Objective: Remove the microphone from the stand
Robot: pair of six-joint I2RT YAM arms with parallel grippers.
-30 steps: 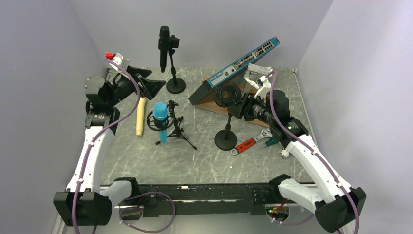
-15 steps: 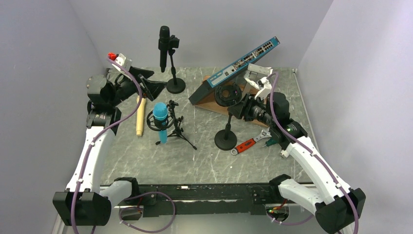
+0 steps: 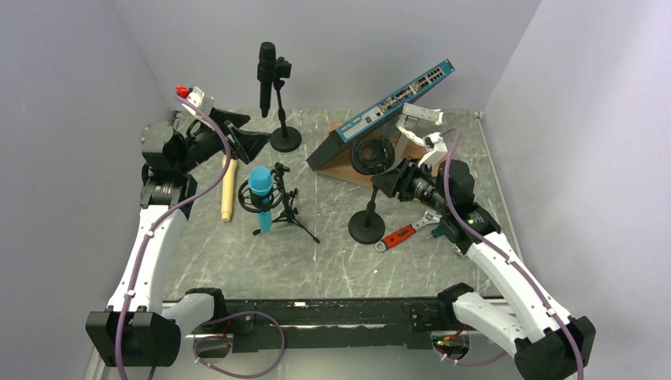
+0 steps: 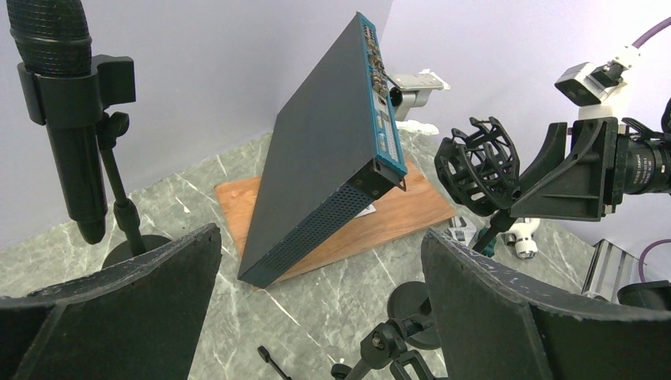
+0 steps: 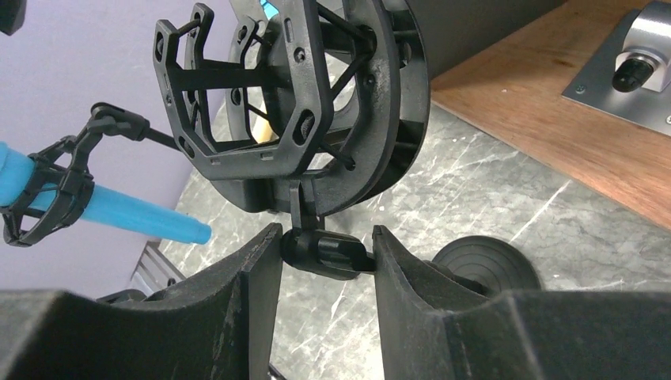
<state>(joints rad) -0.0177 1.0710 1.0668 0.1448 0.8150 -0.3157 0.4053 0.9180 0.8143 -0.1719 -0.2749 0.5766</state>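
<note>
A black microphone (image 3: 267,67) sits clipped in a round-base stand (image 3: 286,141) at the back; it also shows in the left wrist view (image 4: 59,95). A blue microphone (image 3: 260,186) hangs in a shock mount on a tripod, left of centre. My left gripper (image 3: 247,133) is open and empty, raised between these two stands. My right gripper (image 3: 385,180) is shut on the swivel joint (image 5: 324,252) under an empty shock mount (image 5: 301,103), which stands on a second round-base stand (image 3: 367,227).
A teal network switch (image 3: 388,107) leans on a wooden board (image 3: 340,168) at the back right. A red-handled wrench (image 3: 403,233) lies beside the right stand's base. A wooden dowel (image 3: 229,188) lies at the left, under the left arm.
My left gripper has shifted slightly right. My right arm's forearm has swung slightly rightward, with the gripper staying at the empty shock mount's stand.
</note>
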